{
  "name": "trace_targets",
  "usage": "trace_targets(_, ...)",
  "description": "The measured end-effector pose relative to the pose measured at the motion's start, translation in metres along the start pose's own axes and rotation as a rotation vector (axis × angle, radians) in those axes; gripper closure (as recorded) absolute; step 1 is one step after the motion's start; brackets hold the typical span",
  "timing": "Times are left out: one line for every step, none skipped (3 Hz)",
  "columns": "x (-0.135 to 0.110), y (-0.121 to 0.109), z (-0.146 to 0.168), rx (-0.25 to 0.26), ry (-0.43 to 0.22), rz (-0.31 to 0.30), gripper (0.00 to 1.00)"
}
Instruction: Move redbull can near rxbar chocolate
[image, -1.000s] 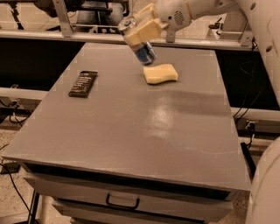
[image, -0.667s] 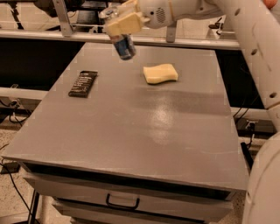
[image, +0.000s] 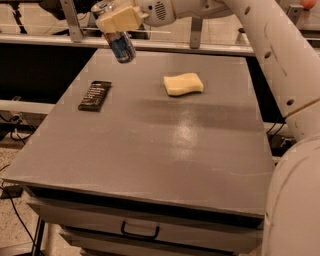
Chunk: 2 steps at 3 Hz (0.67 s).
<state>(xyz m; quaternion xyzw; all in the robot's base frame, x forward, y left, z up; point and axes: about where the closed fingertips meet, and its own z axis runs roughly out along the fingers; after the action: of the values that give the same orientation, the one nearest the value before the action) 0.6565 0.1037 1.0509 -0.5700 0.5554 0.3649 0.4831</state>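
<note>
The redbull can (image: 120, 45) is silver and blue, tilted, and held in the air above the far left part of the grey table (image: 160, 145). My gripper (image: 116, 21) is shut on the can's upper part, its cream-coloured fingers wrapped around it. The rxbar chocolate (image: 95, 95) is a flat black bar with white lettering, lying on the table's left side, below and slightly left of the can.
A pale yellow sponge (image: 183, 83) lies on the table's far middle. My white arm (image: 270, 55) reaches in from the right. A metal rail (image: 165, 44) runs behind the table. A drawer with a handle (image: 140, 232) sits under the front edge.
My gripper has carried the can to the left, from above the sponge to above the table's far left, closer to the black bar.
</note>
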Motion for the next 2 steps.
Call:
trace_targets(0.008,0.0,0.012,-0.033,-0.087,0.029,1.0)
trace_targets(0.014,-0.008,0.041,-0.035,-0.28,0.074,1.0)
